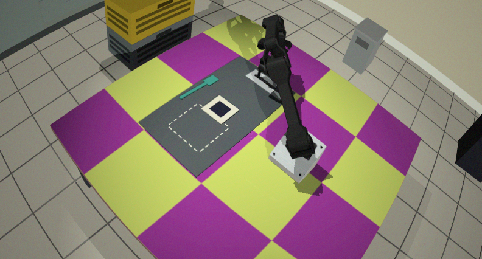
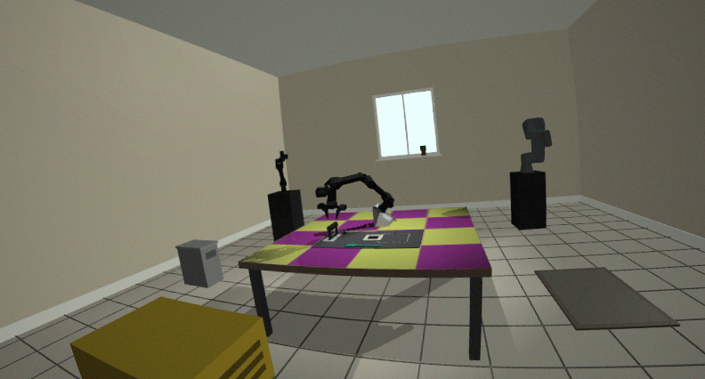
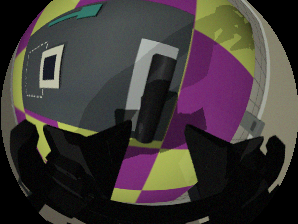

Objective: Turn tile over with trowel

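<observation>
The tile (image 1: 221, 109) (image 2: 373, 237) (image 3: 50, 67) lies flat on the grey mat (image 1: 158, 122) (image 3: 100, 65), its dark square facing up. It covers the middle of one side of the dashed outline (image 1: 199, 151), with most of the tile outside it. The small trowel has a flat silver blade (image 1: 252, 76) (image 3: 145, 52) resting on the mat near one end and a raised black handle (image 2: 332, 229) (image 3: 157, 90). My gripper (image 2: 331, 217) (image 3: 158, 127) is open and empty, pointing down above the trowel without touching it. In the top view the arm hides the fingers and part of the trowel.
A teal spatula-like tool (image 1: 212, 80) (image 2: 362, 245) (image 3: 90, 11) lies along the mat's long edge, near the tile. The arm's silver base (image 1: 283, 159) stands on the checkered table (image 1: 235, 213). A yellow crate (image 1: 165, 14) on a grey one stands beyond the table edge.
</observation>
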`<act>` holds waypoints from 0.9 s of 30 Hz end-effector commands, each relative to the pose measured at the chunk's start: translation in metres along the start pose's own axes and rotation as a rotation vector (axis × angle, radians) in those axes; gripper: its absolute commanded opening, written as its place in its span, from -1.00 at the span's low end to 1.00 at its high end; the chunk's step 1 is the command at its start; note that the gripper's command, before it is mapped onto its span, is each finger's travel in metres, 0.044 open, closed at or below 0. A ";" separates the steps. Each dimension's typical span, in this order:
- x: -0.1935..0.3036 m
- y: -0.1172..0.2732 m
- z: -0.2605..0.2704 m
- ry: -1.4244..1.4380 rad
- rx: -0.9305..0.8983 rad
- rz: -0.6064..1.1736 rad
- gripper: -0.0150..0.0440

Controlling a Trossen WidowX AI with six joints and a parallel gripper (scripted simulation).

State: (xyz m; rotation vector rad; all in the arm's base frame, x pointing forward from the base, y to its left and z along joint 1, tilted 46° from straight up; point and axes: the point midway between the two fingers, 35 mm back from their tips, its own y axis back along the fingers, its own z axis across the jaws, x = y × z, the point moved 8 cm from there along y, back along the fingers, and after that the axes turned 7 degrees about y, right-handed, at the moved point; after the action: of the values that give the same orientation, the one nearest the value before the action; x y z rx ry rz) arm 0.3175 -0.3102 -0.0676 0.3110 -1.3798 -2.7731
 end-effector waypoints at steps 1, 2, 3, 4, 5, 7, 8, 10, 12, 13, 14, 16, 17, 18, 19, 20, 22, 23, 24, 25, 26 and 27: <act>0.003 -0.009 -0.007 -0.134 -0.081 -0.055 0.42; 0.003 -0.010 -0.009 -0.162 -0.097 -0.066 0.42; 0.004 -0.011 -0.010 -0.185 -0.111 -0.075 0.42; 0.004 -0.012 -0.011 -0.199 -0.119 -0.081 0.42; 0.004 -0.012 -0.011 -0.204 -0.122 -0.083 0.42; 0.004 -0.012 -0.011 -0.204 -0.122 -0.083 0.42; 0.004 -0.012 -0.011 -0.204 -0.122 -0.083 0.42; 0.004 -0.012 -0.011 -0.204 -0.122 -0.083 0.42; 0.004 -0.012 -0.011 -0.203 -0.122 -0.082 0.42; 0.004 -0.013 -0.011 -0.203 -0.122 -0.082 0.42; 0.004 -0.014 -0.011 -0.201 -0.122 -0.082 0.42; 0.003 -0.018 -0.011 -0.198 -0.121 -0.082 0.42; 0.003 -0.019 -0.011 -0.197 -0.121 -0.082 0.42; 0.002 -0.021 -0.011 -0.195 -0.121 -0.082 0.42; 0.002 -0.022 -0.011 -0.194 -0.121 -0.081 0.42; 0.002 -0.024 -0.011 -0.192 -0.121 -0.081 0.42; 0.001 -0.027 -0.010 -0.189 -0.120 -0.081 0.42; 0.001 -0.029 -0.010 -0.188 -0.120 -0.081 0.42; 0.001 -0.031 -0.010 -0.186 -0.120 -0.080 0.42; 0.000 -0.032 -0.010 -0.184 -0.120 -0.080 0.42; 0.000 -0.034 -0.010 -0.183 -0.120 -0.080 0.42; 0.000 -0.035 -0.010 -0.181 -0.120 -0.080 0.42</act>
State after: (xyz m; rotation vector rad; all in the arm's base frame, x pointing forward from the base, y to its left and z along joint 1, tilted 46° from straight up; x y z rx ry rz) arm 0.3201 -0.3024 -0.0961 0.1181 -1.2614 -2.9966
